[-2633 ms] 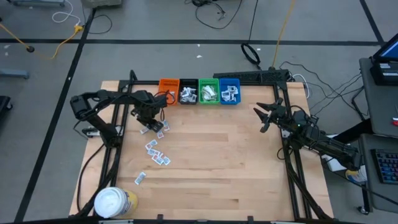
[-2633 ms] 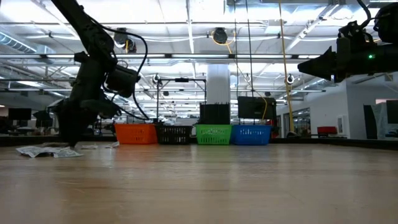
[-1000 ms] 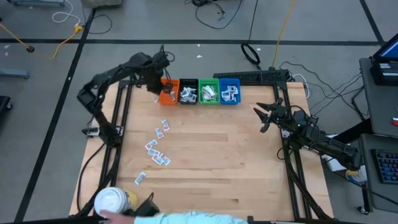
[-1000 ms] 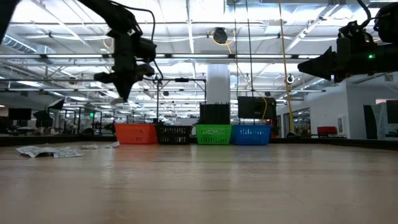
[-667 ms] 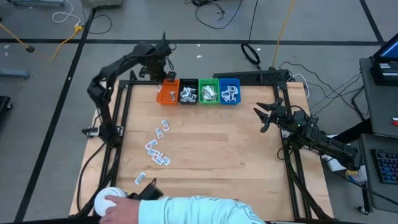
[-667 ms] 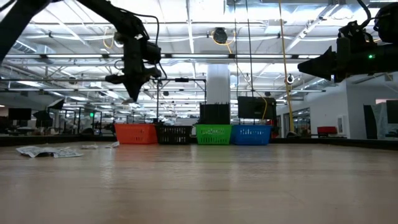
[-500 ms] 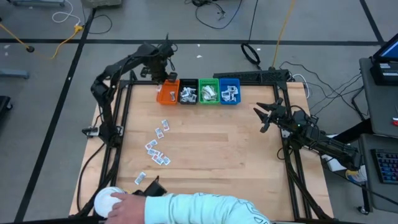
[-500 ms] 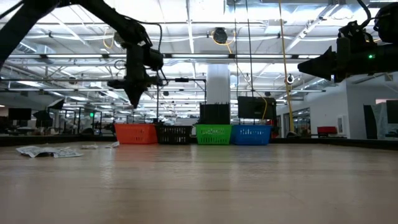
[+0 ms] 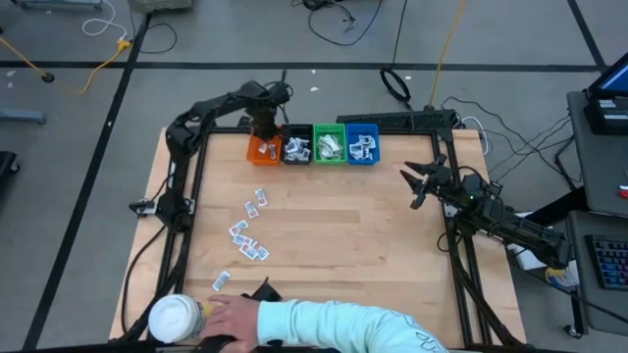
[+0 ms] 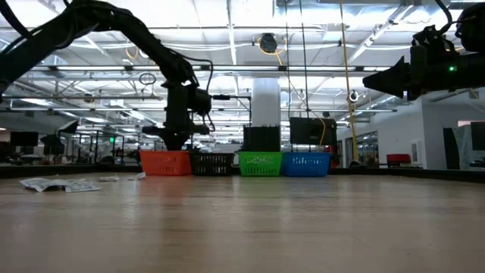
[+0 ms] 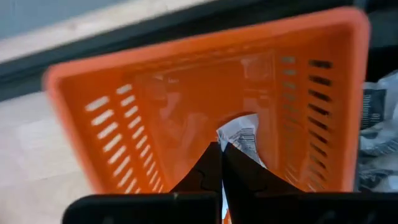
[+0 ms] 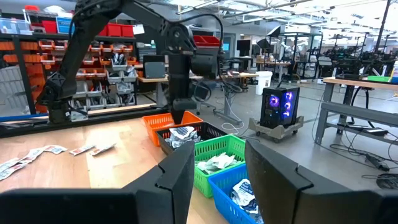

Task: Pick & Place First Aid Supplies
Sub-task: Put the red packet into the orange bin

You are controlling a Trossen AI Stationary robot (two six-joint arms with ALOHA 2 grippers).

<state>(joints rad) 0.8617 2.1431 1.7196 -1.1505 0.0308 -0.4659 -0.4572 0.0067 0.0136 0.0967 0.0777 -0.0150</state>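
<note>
At the near edge of the table [image 9: 392, 255], a person's arm in a pale sleeve [image 9: 334, 328] reaches in, the hand [image 9: 228, 316] resting beside a white-lidded yellow tub [image 9: 177, 318]. Just past it, loose packets [image 9: 247, 235] of first aid supplies lie scattered flat on the wood, some touching or overlapping, one set apart nearer the tub.

Off to the right side, the right gripper [image 9: 420, 182] hangs above the table with its fingers spread and nothing between them.

At the far edge stand four bins in a row: orange bin [image 9: 264, 147], black bin [image 9: 296, 146], green bin [image 9: 329, 144] and blue bin [image 9: 362, 144]. The black, green and blue bins hold white packets. The left gripper [image 9: 267, 131] is poised over the orange bin, fingers pressed together on the edge of a white printed sachet [image 11: 241, 142], which hangs inside the bin's walls.

These packets look thin, light and limp, likely slick in their wrappers. A pinch on one free edge or corner seems the best hold, since lying flat they offer little to catch. Overlapping ones could lift together, so an isolated packet is probably the safer pick.
</note>
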